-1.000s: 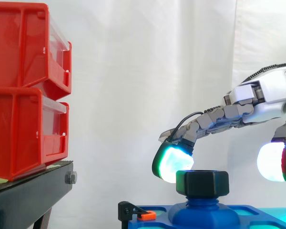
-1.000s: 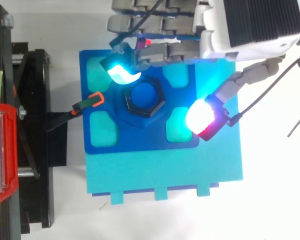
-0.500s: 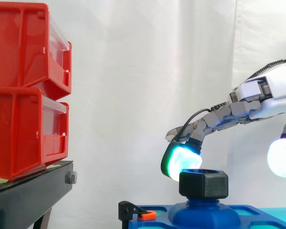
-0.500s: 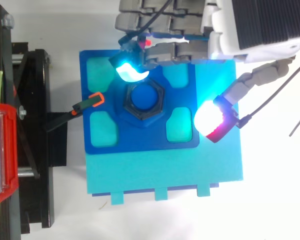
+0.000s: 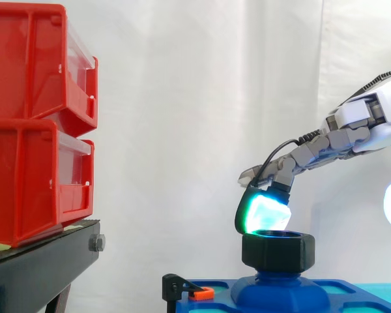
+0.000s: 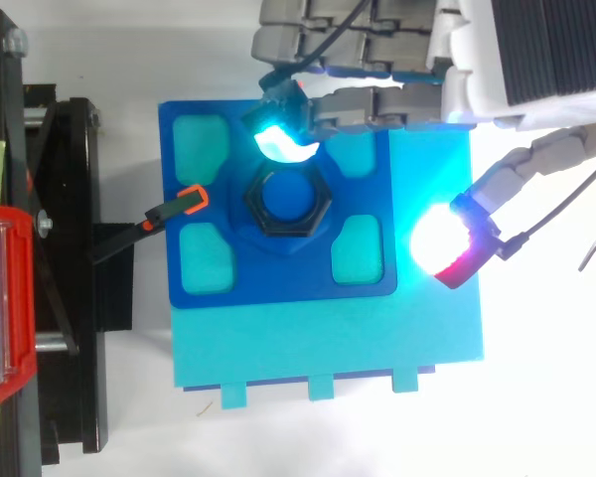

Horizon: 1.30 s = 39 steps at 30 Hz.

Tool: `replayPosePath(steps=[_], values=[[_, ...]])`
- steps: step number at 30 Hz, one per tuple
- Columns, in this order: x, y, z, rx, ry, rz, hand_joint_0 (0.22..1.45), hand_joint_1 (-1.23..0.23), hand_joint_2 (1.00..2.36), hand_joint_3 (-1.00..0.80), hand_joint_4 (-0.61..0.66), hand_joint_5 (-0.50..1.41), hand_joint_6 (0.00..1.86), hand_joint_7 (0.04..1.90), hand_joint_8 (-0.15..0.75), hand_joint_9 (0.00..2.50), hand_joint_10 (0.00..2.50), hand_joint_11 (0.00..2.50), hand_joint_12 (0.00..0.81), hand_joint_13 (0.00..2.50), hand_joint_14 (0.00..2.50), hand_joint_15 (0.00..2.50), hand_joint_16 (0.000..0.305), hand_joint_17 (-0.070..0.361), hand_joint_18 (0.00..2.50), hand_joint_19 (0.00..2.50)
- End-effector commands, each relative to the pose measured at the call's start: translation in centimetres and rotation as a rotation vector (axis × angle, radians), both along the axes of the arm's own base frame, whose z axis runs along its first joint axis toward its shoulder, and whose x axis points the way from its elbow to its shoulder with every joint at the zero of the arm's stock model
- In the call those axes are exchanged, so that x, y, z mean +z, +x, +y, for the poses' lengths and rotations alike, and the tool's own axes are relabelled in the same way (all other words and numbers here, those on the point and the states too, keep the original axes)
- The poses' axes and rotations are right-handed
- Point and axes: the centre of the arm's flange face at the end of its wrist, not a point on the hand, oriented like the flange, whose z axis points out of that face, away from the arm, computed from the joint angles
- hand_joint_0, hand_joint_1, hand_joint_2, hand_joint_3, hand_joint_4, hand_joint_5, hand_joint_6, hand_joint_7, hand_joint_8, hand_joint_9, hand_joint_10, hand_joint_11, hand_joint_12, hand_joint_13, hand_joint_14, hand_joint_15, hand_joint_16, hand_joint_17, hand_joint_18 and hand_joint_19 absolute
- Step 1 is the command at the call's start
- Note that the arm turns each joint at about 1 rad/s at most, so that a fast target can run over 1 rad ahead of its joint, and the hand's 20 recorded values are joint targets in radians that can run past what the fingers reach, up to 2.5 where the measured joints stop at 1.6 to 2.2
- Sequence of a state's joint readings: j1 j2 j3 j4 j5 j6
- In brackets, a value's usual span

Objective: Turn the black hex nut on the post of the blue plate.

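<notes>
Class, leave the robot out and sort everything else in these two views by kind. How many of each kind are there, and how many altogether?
Red bins: 2
Black hex nut: 1
Blue plate: 1
Cyan base: 1
Black clamp with orange tip: 1
Black stand: 1
Total: 7

Bright, even light fills both views, and the white curtain (image 5: 202, 98) shows faint fold shadows. From above, one glowing pad (image 6: 439, 238) of the hand (image 6: 358, 94) flares into white glare.
</notes>
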<state>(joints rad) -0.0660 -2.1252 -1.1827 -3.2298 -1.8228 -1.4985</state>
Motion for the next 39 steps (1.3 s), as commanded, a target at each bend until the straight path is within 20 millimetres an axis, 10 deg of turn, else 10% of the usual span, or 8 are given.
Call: replayPosePath(steps=[1, 25, 39], values=[[0.0, -0.1, 0.0, 0.001, 0.000, 0.006, 0.38, -0.45, 1.00, -0.50, 0.12, -0.30, 0.50, 0.71, 0.197, 0.00, 0.00, 0.00, 0.372, 0.00, 0.00, 0.00, 0.057, 0.128, 0.00, 0.06], [1.3, -1.1, 0.0, -0.003, -0.020, 0.023, 0.39, -0.46, 1.00, -0.50, 0.12, -0.30, 0.50, 0.71, 0.195, 0.00, 0.00, 0.00, 0.368, 0.00, 0.00, 0.00, 0.056, 0.126, 0.00, 0.06], [1.4, -4.9, 0.6, -0.082, -0.038, 0.000, 0.39, -0.46, 1.00, -0.50, 0.12, -0.30, 0.50, 0.71, 0.194, 0.00, 0.00, 0.00, 0.365, 0.00, 0.00, 0.00, 0.056, 0.125, 0.00, 0.06]])
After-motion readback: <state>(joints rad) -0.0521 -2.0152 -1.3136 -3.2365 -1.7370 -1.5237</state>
